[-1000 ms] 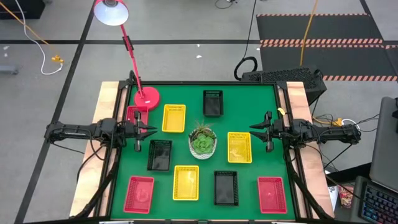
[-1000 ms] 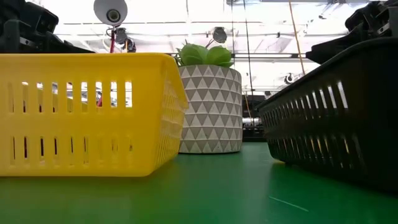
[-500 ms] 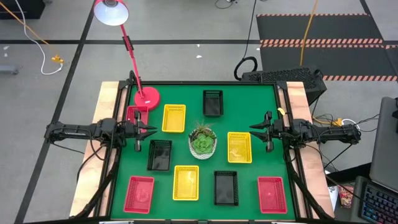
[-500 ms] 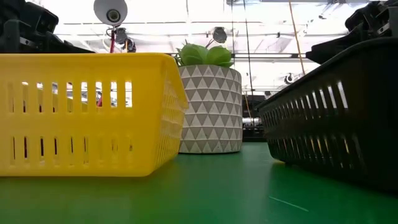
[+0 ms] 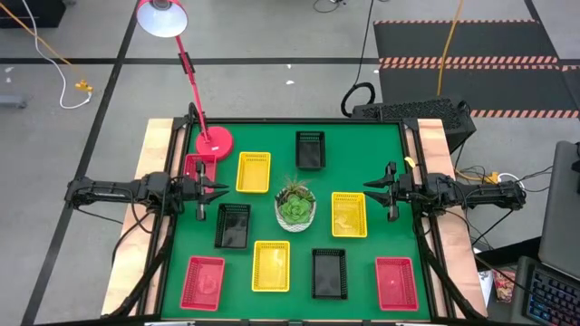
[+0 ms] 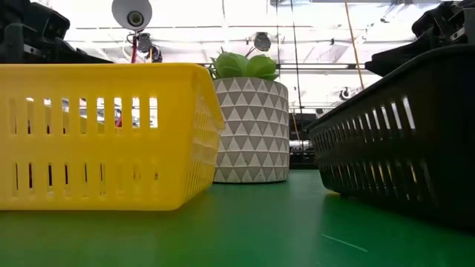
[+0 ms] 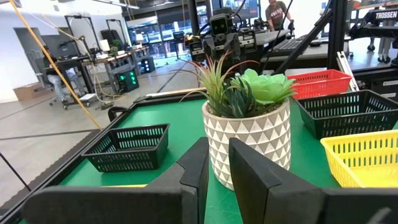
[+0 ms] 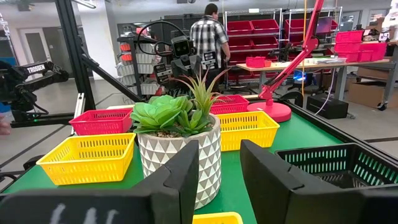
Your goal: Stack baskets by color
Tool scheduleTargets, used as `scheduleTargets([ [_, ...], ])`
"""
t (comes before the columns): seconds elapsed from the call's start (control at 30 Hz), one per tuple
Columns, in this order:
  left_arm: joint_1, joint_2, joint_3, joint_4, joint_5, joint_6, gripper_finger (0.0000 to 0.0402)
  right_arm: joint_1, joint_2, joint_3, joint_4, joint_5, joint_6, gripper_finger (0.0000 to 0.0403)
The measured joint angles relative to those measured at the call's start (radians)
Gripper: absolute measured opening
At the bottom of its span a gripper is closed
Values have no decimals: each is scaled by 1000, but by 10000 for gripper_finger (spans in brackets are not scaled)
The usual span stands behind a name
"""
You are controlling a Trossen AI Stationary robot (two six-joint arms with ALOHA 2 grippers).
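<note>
Nine baskets lie spread over the green table. The red baskets [image 5: 203,281] [image 5: 395,282] [image 5: 198,167] sit at the two front corners and the left edge. Yellow baskets [image 5: 254,172] [image 5: 349,214] [image 5: 271,265] and black baskets [image 5: 310,149] [image 5: 233,225] [image 5: 329,273] lie between them, none stacked. My left gripper [image 5: 217,188] hovers at the left edge beside the left-edge red basket, fingers slightly apart and empty [image 7: 217,146]. At the right edge my right gripper [image 5: 372,188] points inward near a yellow basket, open and empty [image 8: 219,146].
A potted succulent [image 5: 295,206] stands in the middle of the table between both grippers. A red lamp base [image 5: 214,142] sits at the back left, its arm leaning over the edge. A person [image 8: 208,37] stands in the room beyond the table.
</note>
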Motion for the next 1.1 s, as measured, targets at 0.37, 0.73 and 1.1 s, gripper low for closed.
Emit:
scheduleTargets([
  [0.37,0,0,0,22,-5,-11,65,0,0,0,49,1,0,111],
  [0.73,0,0,0,76,-7,-186,69,0,0,0,107,47,-64,111],
  [1.1,0,38,23,43,-94,-361,217,0,0,0,118,106,-114,152],
])
